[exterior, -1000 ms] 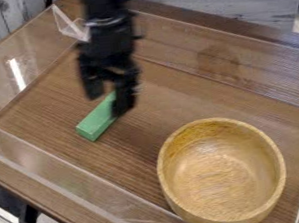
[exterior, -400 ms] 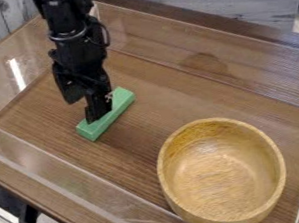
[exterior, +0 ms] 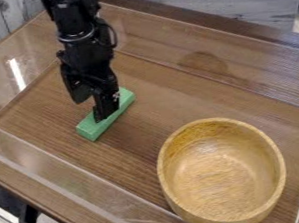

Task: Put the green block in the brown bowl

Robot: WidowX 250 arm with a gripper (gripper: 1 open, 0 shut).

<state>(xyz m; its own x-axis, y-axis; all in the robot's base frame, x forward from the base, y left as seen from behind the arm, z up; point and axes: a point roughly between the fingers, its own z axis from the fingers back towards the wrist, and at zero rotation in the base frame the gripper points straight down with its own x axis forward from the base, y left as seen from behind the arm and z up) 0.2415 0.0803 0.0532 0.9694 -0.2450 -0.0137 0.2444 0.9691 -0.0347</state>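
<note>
A bright green block [exterior: 105,117] lies on a dark brown wood-grain counter [exterior: 215,66]. At four o'clock from it sits a light-brown wooden bowl [exterior: 222,172] with visible grain. The hand [exterior: 93,101] is black.

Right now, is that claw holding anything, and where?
Nothing is held. The gripper stands open just over the green block, which lies on the table.

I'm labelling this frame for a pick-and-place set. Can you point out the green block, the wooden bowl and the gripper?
Flat bright green rectangular block [exterior: 95,126]: camera view, on its near end.
Large round light-brown wooden bowl [exterior: 177,143]: camera view, on its left rim.
Black gripper [exterior: 93,97]: camera view, midway between its fingertips.
</note>
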